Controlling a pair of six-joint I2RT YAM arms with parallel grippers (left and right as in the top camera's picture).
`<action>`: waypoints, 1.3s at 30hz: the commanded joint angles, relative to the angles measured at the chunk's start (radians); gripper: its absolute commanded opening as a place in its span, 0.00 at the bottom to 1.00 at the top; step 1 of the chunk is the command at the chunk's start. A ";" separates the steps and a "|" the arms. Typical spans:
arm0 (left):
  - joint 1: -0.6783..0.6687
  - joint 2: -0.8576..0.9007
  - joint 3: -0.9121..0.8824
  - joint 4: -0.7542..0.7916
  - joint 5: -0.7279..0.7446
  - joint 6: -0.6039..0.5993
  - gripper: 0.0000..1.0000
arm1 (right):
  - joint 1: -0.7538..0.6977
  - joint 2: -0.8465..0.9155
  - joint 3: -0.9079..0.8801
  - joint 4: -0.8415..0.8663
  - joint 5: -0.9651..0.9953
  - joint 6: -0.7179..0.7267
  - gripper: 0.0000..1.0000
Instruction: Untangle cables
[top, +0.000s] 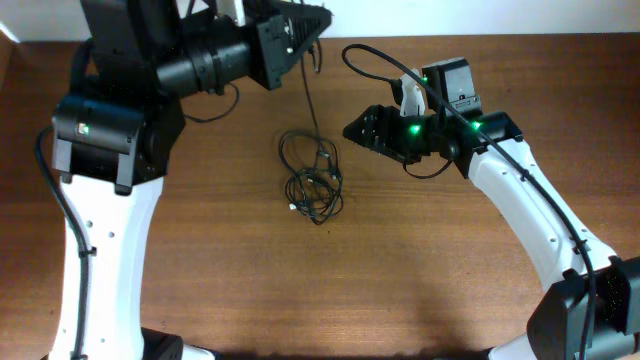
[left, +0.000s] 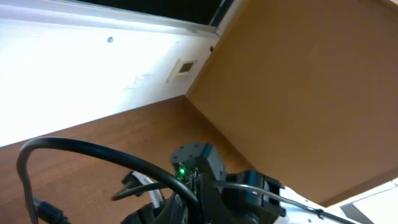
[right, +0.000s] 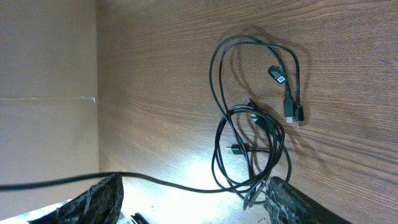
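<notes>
The cables (top: 312, 185) lie knotted at the middle of the surface (top: 420, 270). The left gripper (top: 300, 35), at the far side, appears to grasp one strand that runs up from the heap. The right gripper (top: 352, 130) hovers just right of it, jaws released. Advisable: pin the heap low, then draw the strand away slowly.

Table (top: 200, 270): bare wood on the near side and to the left of the cables (top: 312, 185), so approach there is unobstructed. One strand (top: 310, 100) runs straight from the pile up toward the left gripper (top: 318, 25) and crosses the far-side approach. Right gripper (top: 352, 130) sits just right of the pile with its fingers spread wide, blocking that side. Left arm (top: 100, 150) overhangs the left part of the table.
</notes>
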 joint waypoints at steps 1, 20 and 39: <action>0.014 -0.006 0.014 -0.002 -0.003 0.015 0.00 | 0.011 0.008 0.006 0.002 -0.015 -0.014 0.74; 0.204 -0.006 0.014 -0.204 -0.380 -0.423 0.00 | 0.248 0.177 -0.011 0.051 0.119 -0.172 0.74; 0.218 0.006 0.013 -0.337 -0.454 -0.066 0.00 | 0.322 0.242 -0.011 0.137 0.124 -0.220 0.04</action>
